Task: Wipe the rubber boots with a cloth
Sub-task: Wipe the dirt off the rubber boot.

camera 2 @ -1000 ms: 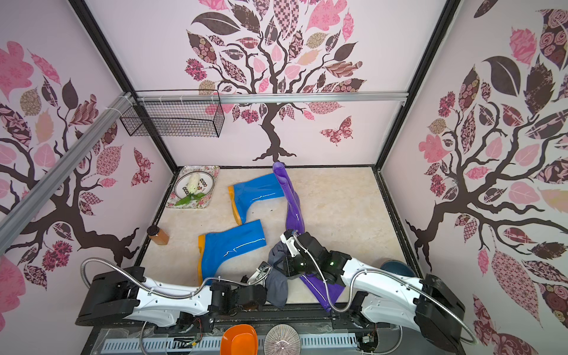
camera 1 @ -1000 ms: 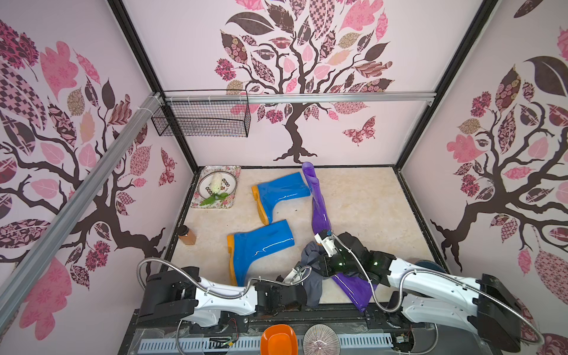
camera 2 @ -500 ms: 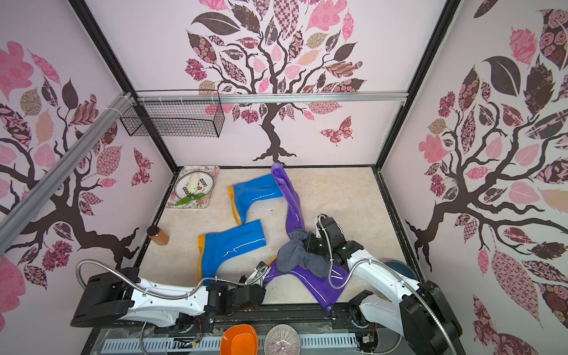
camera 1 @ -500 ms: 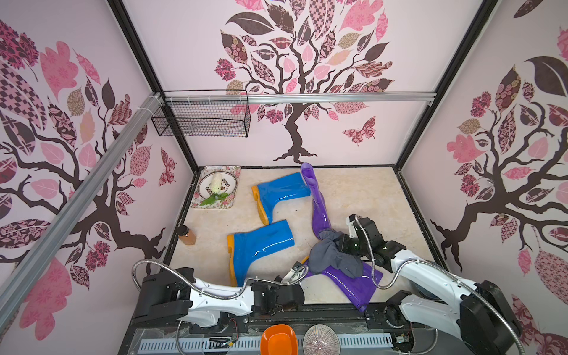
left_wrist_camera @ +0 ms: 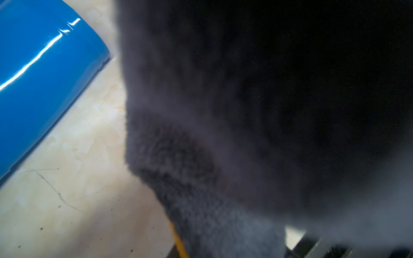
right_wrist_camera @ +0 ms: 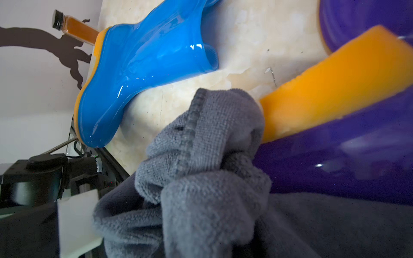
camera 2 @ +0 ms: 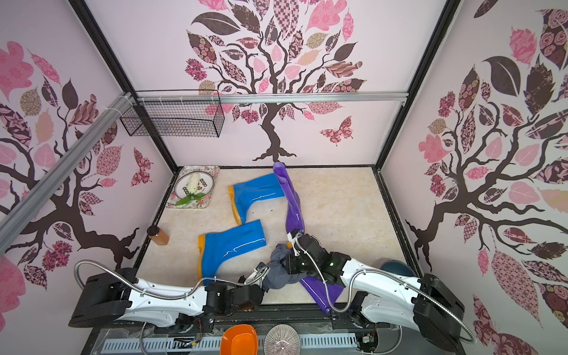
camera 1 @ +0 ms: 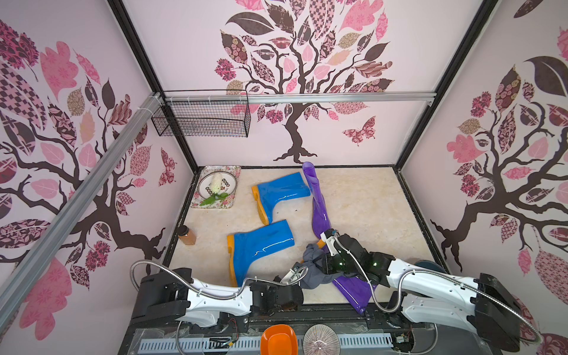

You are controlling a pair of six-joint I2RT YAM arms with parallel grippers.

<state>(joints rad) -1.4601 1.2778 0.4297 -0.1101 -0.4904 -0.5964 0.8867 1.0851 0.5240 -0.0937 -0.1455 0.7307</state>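
Wiping seems midway: right gripper (camera 1: 319, 263) clamps cloth (camera 1: 313, 279) on near purple boot (camera 1: 353, 289); left gripper (camera 1: 292, 274) jaws, cannot tell; blue boots (camera 1: 261, 246) likely pending.

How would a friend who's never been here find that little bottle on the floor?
Start at the flowered tray in the far left corner and come forward along the left wall. There, left of the nearer glossy blue rubber boot, sits a small glass bottle of amber liquid with a black cap, far smaller than any boot.
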